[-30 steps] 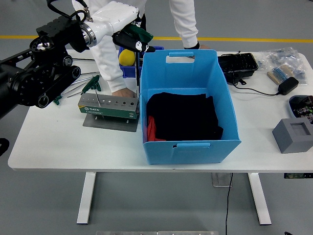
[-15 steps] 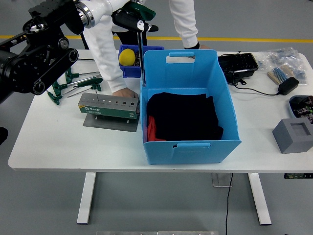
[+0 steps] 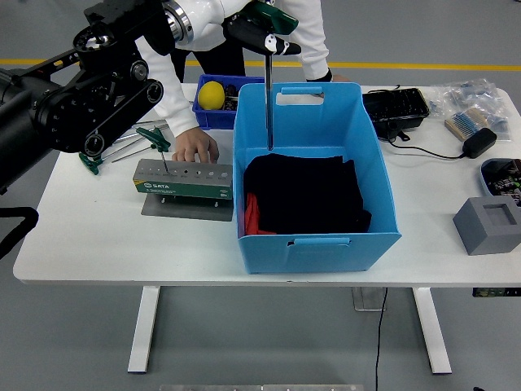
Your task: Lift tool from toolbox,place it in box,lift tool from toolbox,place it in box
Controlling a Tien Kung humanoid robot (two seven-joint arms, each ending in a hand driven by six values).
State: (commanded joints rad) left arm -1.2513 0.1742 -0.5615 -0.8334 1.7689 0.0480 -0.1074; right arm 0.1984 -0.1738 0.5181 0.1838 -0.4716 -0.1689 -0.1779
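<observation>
The left robot hand (image 3: pixel 262 24) is raised above the far left corner of the blue box (image 3: pixel 313 175), its fingers curled round the green T-handle of a tool (image 3: pixel 269 85). The tool's long dark shaft hangs straight down from the handle, and its tip reaches inside the box near the back edge of the black cloth (image 3: pixel 303 194) that lies in the bottom. A bit of red shows under the cloth at its left side. The box stands on the white surface (image 3: pixel 106 244), just right of the toolbox (image 3: pixel 184 179), a grey and green block on a flat grey plate. One tool with a green handle (image 3: pixel 155 140) stands in a hole at the toolbox's left end; the other holes along its top look empty. More green-handled tools (image 3: pixel 106 151) lie on the surface behind the toolbox, partly hidden by the robot's black arm (image 3: pixel 81 106). A person in white stands at the far side; one of the person's hands (image 3: pixel 195 147) rests on the surface touching the back of the toolbox. Behind it sits a small blue bin (image 3: pixel 213 102) with a yellow ball (image 3: pixel 212 94) in it. At the right of the surface are a black tray (image 3: pixel 396 108), a black adapter (image 3: pixel 479 142) with its cable, and a grey block (image 3: pixel 488 226). The right robot hand is out of view.
</observation>
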